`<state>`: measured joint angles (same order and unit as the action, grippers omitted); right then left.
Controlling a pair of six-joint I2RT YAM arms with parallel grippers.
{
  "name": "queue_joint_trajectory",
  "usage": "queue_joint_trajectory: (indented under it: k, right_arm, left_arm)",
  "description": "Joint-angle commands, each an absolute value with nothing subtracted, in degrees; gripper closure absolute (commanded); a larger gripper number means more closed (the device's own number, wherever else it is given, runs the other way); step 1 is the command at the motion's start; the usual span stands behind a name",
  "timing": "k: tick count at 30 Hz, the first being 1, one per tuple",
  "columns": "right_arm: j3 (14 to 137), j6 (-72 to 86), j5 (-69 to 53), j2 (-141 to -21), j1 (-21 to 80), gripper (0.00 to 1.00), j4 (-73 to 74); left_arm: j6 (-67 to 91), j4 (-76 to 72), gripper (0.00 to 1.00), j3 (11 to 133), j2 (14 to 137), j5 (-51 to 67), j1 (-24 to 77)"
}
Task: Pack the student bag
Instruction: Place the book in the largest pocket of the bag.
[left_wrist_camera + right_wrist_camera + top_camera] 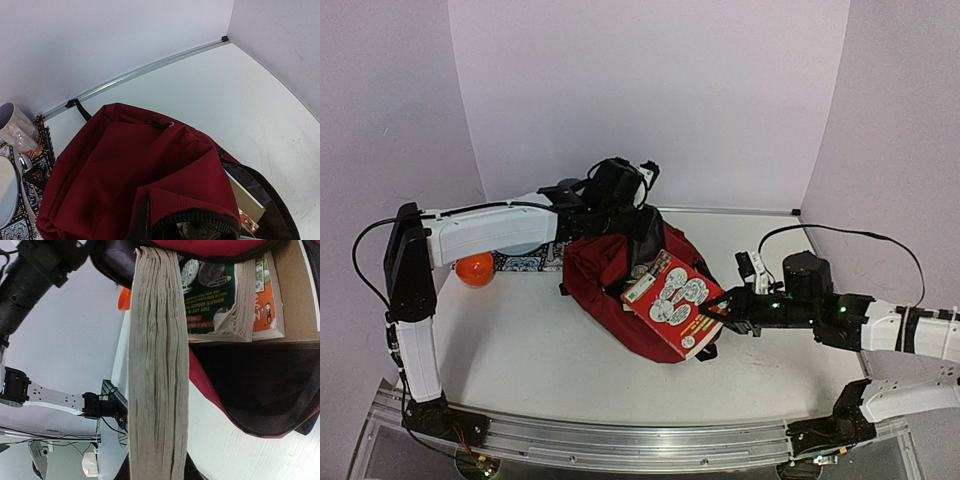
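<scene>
The dark red student bag [605,275] lies mid-table with its mouth towards the right. My left gripper [638,212] is shut on the bag's upper zip edge [197,220] and holds the flap up. My right gripper [722,308] is shut on a thick book with a red cartoon cover [675,300], which rests tilted at the bag's mouth. In the right wrist view the book's page edge [157,365] fills the middle, with dark fingers on both sides at the bottom. Two other books, one green [210,295] and one orange [264,302], lie inside the bag [260,385].
An orange bowl [475,270] and a patterned mat [525,262] lie left of the bag, under my left arm. A white mug [14,125] stands on the mat [35,192] by the back wall. White table surface shows right of the bag [240,95].
</scene>
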<state>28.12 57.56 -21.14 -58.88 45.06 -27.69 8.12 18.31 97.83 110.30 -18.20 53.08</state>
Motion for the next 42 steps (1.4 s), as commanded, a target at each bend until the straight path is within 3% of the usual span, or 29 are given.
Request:
queue_joint_trajectory:
  k: [1, 17, 26, 35, 42]
  right_arm:
    - [33.0, 59.0, -21.7, -61.7, 45.3, 1.00, -36.1]
    - [34.4, 69.1, -8.3, -66.5, 43.8, 1.00, -38.6]
    - [39.0, 73.7, -9.4, -77.1, 44.7, 1.00, -46.4]
    - [41.7, 77.1, -7.0, -81.9, 47.8, 1.00, -48.0]
    - [39.3, 80.6, -1.2, -80.8, 48.2, 1.00, -48.5]
  left_arm:
    - [10.3, 17.3, 1.00, 97.2, 103.3, -13.0, 53.2]
    - [10.0, 16.4, 1.00, 90.2, 94.9, -0.8, 53.3]
    - [11.7, 14.7, 1.00, 89.6, 94.0, 7.2, 53.7]
    - [13.9, 11.8, 1.00, 92.9, 94.4, 2.3, 53.8]
    - [13.7, 6.4, 1.00, 89.3, 92.2, 9.2, 54.1]
